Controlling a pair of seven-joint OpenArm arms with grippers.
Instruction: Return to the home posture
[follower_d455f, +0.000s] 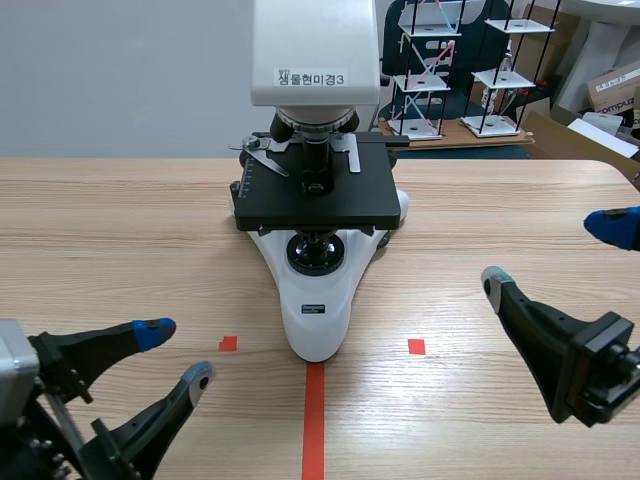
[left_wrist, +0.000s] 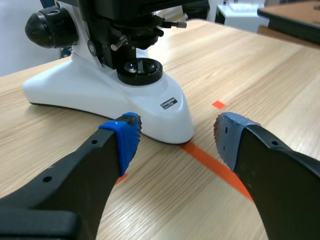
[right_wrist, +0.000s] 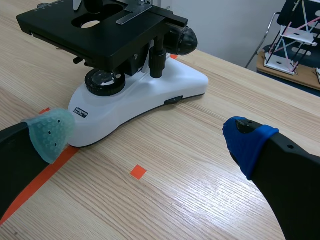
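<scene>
One wooden table (follower_d455f: 120, 220) spans the scene view, w/ a white-and-black microscope (follower_d455f: 345, 275) at centre. Its head is cut off by the frame's top edge, and its base tip meets a red tape line (follower_d455f: 314, 420). The head's label (follower_d455f: 311, 77) reads "생물현미경3"; smaller print above it, and the plate (follower_d455f: 314, 310) on the base, can't be made out. At lower left, the left gripper (follower_d455f: 178, 352) sits low over the table, fingers about half open, nothing between them. At mid-right, the right gripper (follower_d455f: 552, 252) is wide open and likewise empty, one finger cut by the frame edge. Both stand apart from the microscope, approx. level w/ its base front. Upper right, beyond the table: wire racks (follower_d455f: 430, 70) and a cardboard box (follower_d455f: 615, 85) printed "compu…", the rest cut off.
</scene>
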